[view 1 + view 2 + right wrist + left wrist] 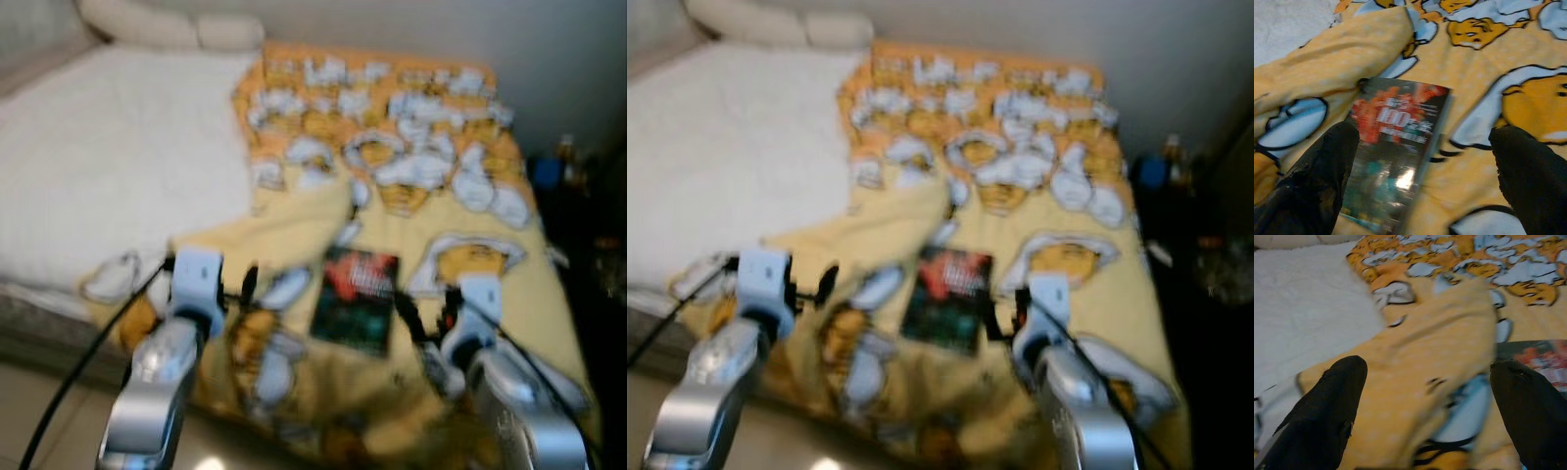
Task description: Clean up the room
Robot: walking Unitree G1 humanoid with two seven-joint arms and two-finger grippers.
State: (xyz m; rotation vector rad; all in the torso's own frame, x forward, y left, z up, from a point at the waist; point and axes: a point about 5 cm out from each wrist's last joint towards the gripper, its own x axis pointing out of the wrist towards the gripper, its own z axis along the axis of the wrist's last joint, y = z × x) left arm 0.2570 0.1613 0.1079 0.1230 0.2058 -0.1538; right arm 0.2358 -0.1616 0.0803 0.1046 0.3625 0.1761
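Two grippers of mine are out over the bed, and both have their fingers spread wide with nothing between them. My right gripper [1420, 181] hangs to the right of a book [1396, 156] with a dark, glossy cover and red lettering; the head views are blurred, so I cannot read it. The book lies flat on the yellow blanket [392, 392], which is printed with orange and white cartoon figures. In the right wrist view one black finger [1312, 186] overlaps the book's near edge, while the other finger [1533, 186] stands well apart from it, over bare blanket. The book's far end lies beyond my fingertips. I cannot tell whether that finger touches the cover or only hovers near it.

My left gripper [1425, 416] is stretched over a raised fold of the same blanket, which runs between its two fingers [1322, 416]. A corner of the book [1542, 362] shows just past the other finger, on the side towards my right arm. Seen from my head, the book [356, 299] sits between the two grippers, nearer the right one [426, 323] than the left [235, 289].

Beyond my left fingers lies a white fleecy cover [108, 157], and past that a pale pillow [167, 24] against the wall. Off beyond my right arm, past the bed's edge, it is dark, with a small blue thing [547, 171] I cannot make out.
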